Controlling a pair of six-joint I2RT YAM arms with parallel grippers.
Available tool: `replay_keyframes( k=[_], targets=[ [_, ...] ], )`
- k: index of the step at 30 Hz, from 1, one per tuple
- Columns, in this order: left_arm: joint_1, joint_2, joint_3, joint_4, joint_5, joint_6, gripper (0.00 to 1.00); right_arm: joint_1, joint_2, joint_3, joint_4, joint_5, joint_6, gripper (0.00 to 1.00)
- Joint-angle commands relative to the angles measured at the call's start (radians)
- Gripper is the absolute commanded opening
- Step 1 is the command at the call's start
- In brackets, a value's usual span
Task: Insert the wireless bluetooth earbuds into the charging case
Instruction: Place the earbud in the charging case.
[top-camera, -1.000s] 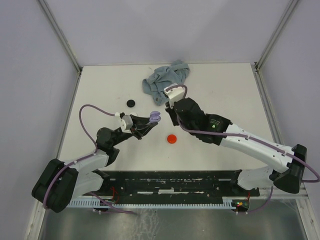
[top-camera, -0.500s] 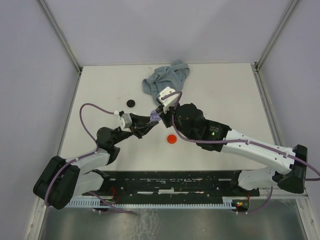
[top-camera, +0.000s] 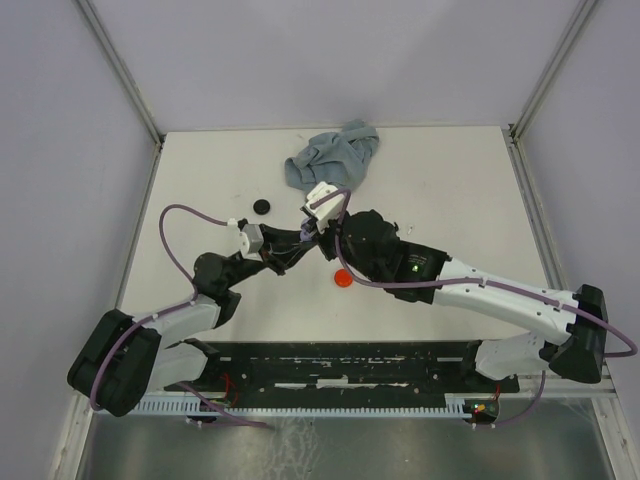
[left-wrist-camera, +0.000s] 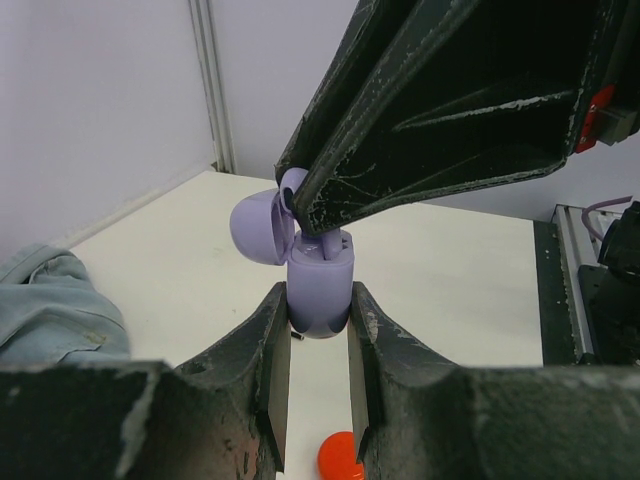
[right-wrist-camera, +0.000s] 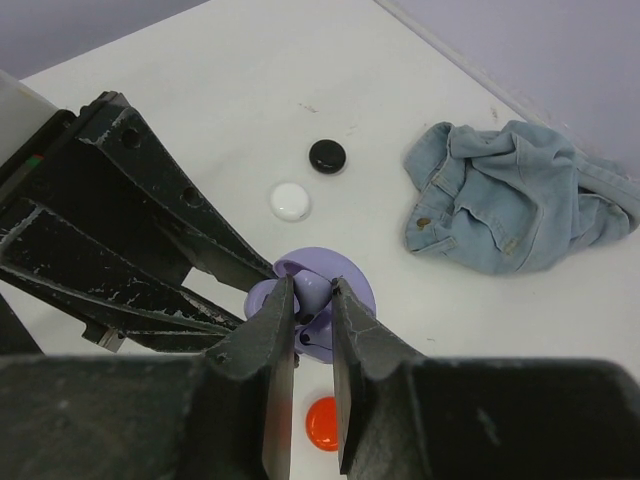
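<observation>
- Left end effector (left-wrist-camera: 318, 304): clamped on lilac charging case (left-wrist-camera: 320, 280), lid open, held above the tabletop (left-wrist-camera: 450, 270).
- Right end effector (right-wrist-camera: 312, 300): closed on lilac earbud (right-wrist-camera: 312, 289), at the case's opening.
- Red disc (right-wrist-camera: 322, 422): on the tabletop beneath.

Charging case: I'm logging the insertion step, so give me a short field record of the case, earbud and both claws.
charging case: lilac, upright, lid open
left claw: shut on the charging case
right claw: shut on the earbud
earbud: lilac, at the case's opening
elsewhere: red disc, black disc, white disc, denim cloth
</observation>
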Motion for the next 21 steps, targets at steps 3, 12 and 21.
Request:
replay_keyframes(
  k=[3, 12, 21],
  targets=[
    [-0.006, 0.004, 0.039, 0.075, -0.026, -0.047, 0.03, 0.005, -0.004, -0.01, 0.034, 0.003, -0.028, 0.15],
    [-0.005, -0.001, 0.043, 0.058, -0.057, -0.076, 0.03, 0.006, -0.01, -0.009, 0.011, -0.06, -0.023, 0.28],
    [-0.006, 0.002, 0.025, 0.053, -0.024, -0.073, 0.03, 0.003, -0.037, 0.068, -0.123, -0.095, 0.004, 0.52]
  ],
)
